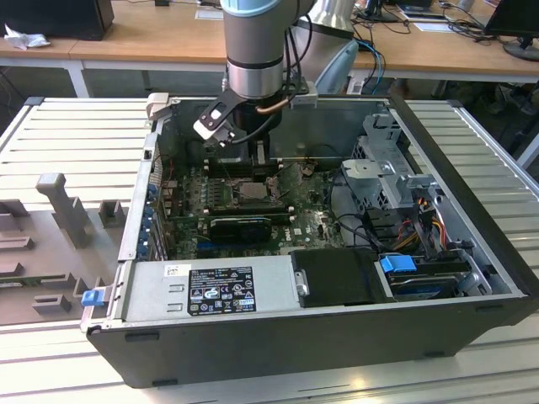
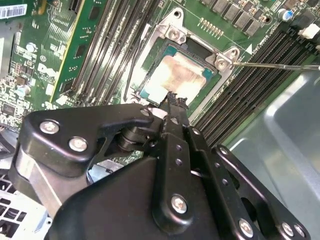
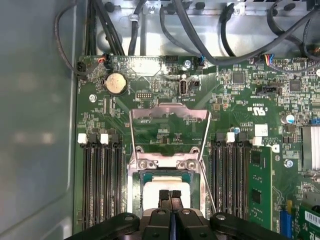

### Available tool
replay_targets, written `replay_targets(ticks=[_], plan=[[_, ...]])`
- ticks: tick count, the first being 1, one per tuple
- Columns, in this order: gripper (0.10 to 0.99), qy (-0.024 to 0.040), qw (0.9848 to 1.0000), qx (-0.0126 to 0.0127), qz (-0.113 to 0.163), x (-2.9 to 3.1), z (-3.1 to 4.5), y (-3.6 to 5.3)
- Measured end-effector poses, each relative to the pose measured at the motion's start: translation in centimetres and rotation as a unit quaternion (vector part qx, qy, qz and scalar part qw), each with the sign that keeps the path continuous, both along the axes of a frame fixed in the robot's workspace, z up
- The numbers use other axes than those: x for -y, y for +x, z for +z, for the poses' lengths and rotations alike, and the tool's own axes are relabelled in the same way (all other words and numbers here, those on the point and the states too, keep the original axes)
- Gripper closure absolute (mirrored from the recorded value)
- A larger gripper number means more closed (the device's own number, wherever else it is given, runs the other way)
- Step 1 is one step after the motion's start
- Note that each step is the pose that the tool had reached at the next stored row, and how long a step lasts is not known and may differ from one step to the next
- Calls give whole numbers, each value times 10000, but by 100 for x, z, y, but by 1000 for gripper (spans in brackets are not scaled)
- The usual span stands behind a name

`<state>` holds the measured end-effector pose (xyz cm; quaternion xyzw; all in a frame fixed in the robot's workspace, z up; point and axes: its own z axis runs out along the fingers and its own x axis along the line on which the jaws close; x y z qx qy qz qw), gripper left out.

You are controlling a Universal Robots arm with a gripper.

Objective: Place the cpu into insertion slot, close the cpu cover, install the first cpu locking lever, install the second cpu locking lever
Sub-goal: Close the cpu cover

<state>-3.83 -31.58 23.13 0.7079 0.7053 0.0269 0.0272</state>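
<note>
The cpu (image 2: 181,76) lies flat in the insertion slot (image 2: 150,55), a pale beige-silver square inside the silvery rim; I also see the cpu (image 3: 167,184) in the first wrist view. The cpu cover (image 3: 169,113) is swung open, away from the socket. Thin wire locking levers (image 3: 206,165) stand free beside the slot, and one lever (image 2: 275,65) sticks out sideways. My gripper (image 3: 170,196) hovers just over the near edge of the cpu, fingers (image 2: 176,100) pressed together with nothing between them. In the exterior view the gripper (image 1: 258,158) hangs inside the case above the socket (image 1: 253,192).
The green motherboard (image 3: 235,100) sits in an open computer case (image 1: 337,337). Black memory slots (image 3: 102,185) flank the socket on both sides. Cables (image 3: 210,35) run along the case wall. A drive cage (image 1: 396,181) and power supply (image 1: 210,290) crowd the case.
</note>
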Motion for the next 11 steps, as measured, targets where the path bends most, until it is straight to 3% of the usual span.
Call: replay_targets(ticks=[3,7,11], plan=[[980,0,10000,0,0,0,-2,0],[980,0,10000,0,0,0,52,0],[980,0,10000,0,0,0,148,0]])
